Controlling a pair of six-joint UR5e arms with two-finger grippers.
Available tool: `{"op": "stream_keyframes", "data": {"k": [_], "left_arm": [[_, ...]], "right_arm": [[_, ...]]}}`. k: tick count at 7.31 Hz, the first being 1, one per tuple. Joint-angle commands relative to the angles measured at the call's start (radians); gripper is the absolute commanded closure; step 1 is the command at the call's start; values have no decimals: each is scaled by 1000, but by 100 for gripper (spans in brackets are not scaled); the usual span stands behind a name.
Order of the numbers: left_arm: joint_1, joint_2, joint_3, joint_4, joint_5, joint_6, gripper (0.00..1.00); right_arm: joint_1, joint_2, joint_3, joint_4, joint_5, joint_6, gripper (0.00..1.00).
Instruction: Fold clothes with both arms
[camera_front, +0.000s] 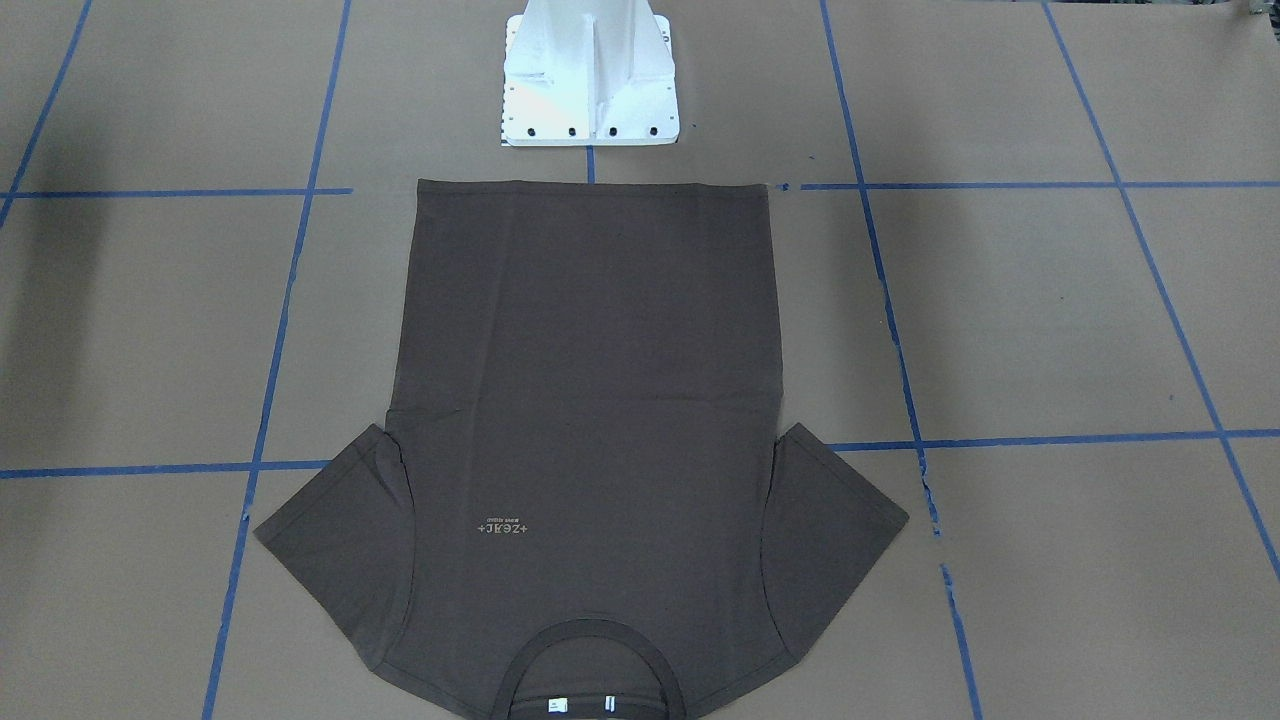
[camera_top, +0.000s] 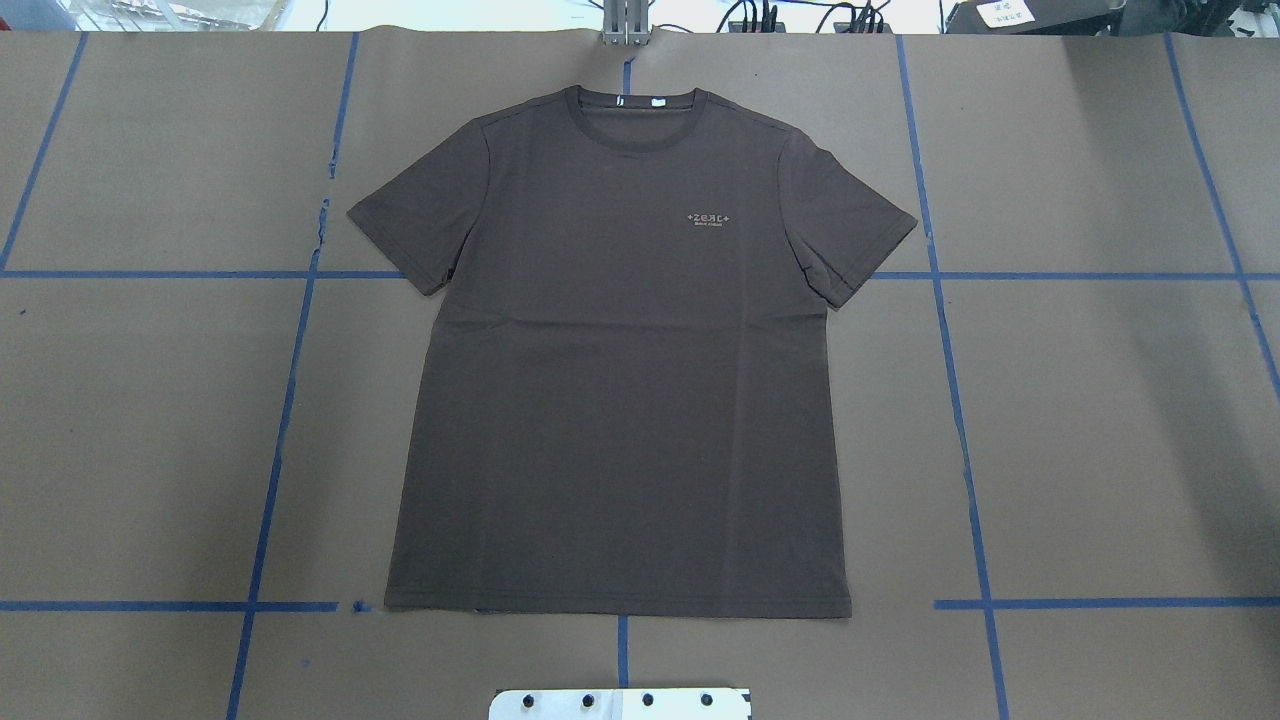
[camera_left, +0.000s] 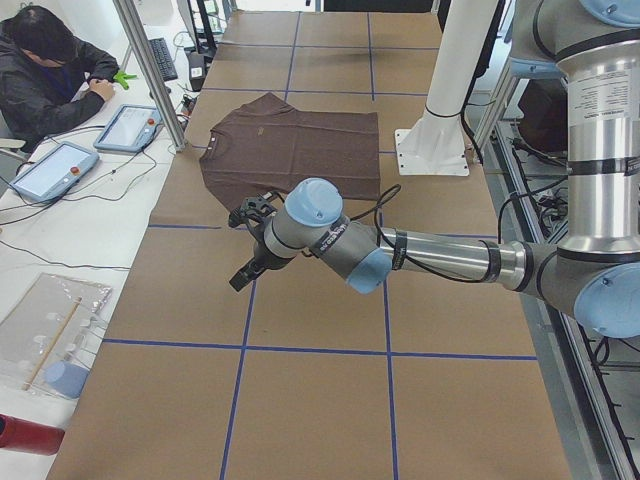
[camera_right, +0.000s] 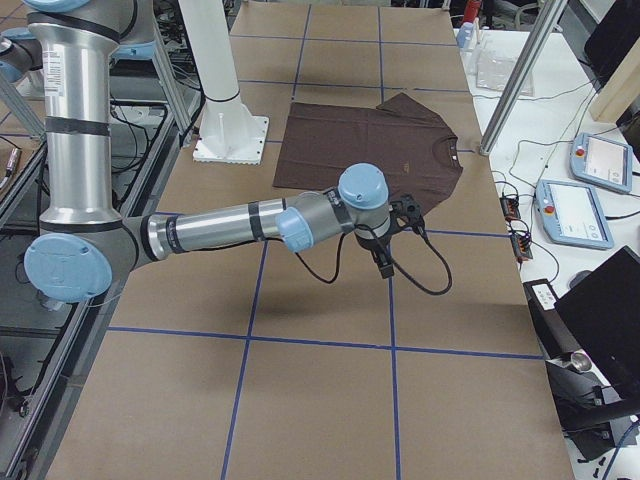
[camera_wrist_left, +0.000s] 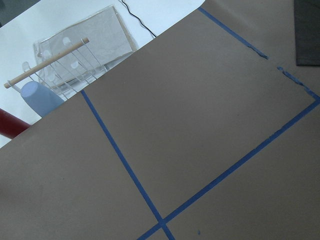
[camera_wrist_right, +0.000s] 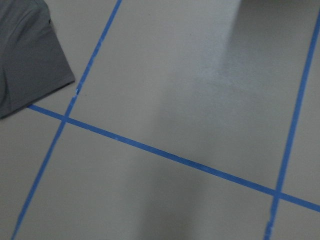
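One dark brown T-shirt (camera_top: 620, 380) lies flat and front up at the middle of the desk, on brown paper (camera_top: 1100, 420) marked into squares by blue tape lines (camera_top: 955, 400). Collar (camera_top: 634, 100) points to the far edge, on the operators' side; hem (camera_top: 620, 605) runs parallel to the near edge, just short of the white base (camera_front: 590, 80). Both short sleeves are spread outward, toward the desk's left and right ends. Pale chest logo (camera_top: 709, 219) faces up; white neck tags (camera_top: 655, 101) show inside the collar. Fabric looks smooth, with only faint creases across the chest. Left arm (camera_left: 450, 260) reaches out from the robot's edge, forearm roughly level. Left gripper (camera_left: 245, 272) hangs above bare paper on the shirt's left-end side and is not touching the cloth. It shows only in the side view, and its claw is spread. Right arm (camera_right: 210, 232) is posed in mirror fashion. Right gripper (camera_right: 386, 262) is over bare paper on the shirt's right-end side, clear of the cloth; its claw is spread too. Left wrist view takes in paper, tape and a corner of the shirt; right wrist view takes in paper, tape and one sleeve. An operator (camera_left: 50, 70) sits beyond the far edge, beside two tablets (camera_left: 130, 128).
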Motion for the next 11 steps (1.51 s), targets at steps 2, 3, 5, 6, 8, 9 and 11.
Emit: {"op": "stream_keyframes", "data": {"k": [2, 3, 5, 6, 8, 9, 11], "left_arm": [[0, 2, -3, -7, -9, 1, 0], [0, 2, -3, -7, -9, 3, 0], [0, 2, -3, -9, -9, 6, 0], [0, 2, -3, -7, -9, 8, 0], [0, 5, -3, -13, -9, 9, 0], [0, 8, -2, -21, -9, 9, 0], [0, 9, -3, -21, -9, 11, 0]], "right_arm": [[-281, 188, -4, 40, -255, 508, 0], [-399, 238, -64, 155, -414, 685, 1], [-484, 419, -357, 393, -491, 881, 14], [-504, 420, -422, 476, -535, 884, 20], [-532, 423, -488, 503, -568, 885, 32], [-549, 425, -507, 503, -601, 886, 33], [-569, 426, -527, 503, -622, 885, 34]]}}
